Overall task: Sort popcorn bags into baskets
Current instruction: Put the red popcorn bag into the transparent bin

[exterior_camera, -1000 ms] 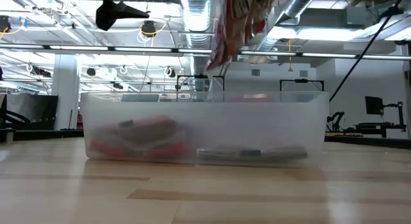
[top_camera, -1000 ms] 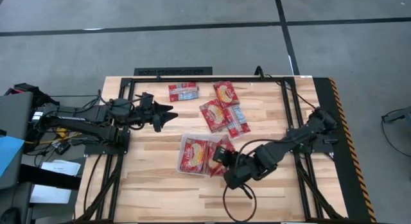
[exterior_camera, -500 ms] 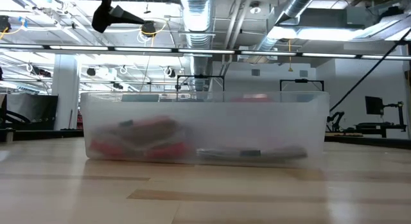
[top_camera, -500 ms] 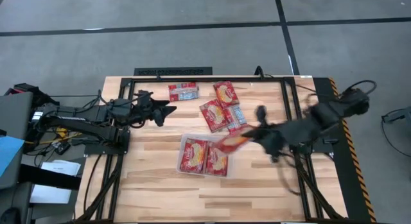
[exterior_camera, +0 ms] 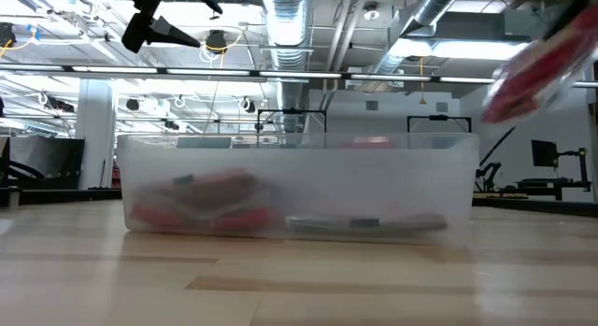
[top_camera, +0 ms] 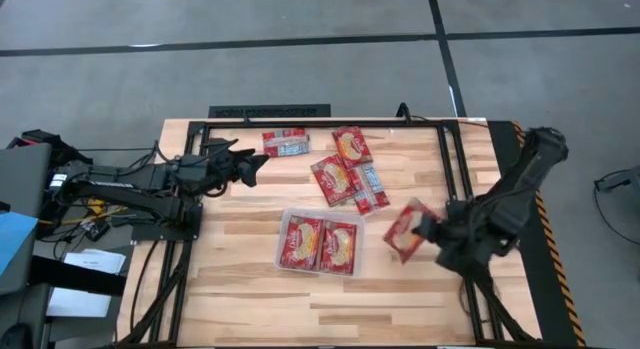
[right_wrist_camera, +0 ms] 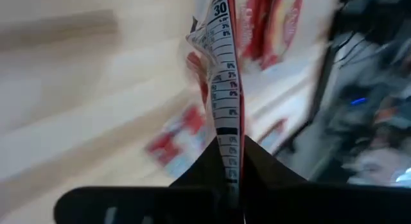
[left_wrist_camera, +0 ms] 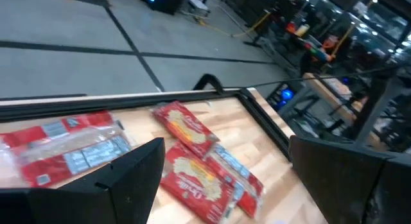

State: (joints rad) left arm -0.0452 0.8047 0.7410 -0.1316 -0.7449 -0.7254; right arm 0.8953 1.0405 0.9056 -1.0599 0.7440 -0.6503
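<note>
Red packet pinched in my right gripper (top_camera: 428,229), tray off to its left.

My right fingers are clamped on a flat red popcorn bag (top_camera: 404,230), held above the wood right of centre in the high view; the shallow clear plastic basket (top_camera: 284,226) lies leftward, two bags inside. My left gripper (top_camera: 255,165), fingers spread and empty, hovers upper left near the loose red packets (top_camera: 345,174).

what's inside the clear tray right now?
Two red popcorn bags lie flat side by side in the clear tray: one toward the left arm's side, one beside it. Whether more bags lie underneath cannot be seen.
</note>
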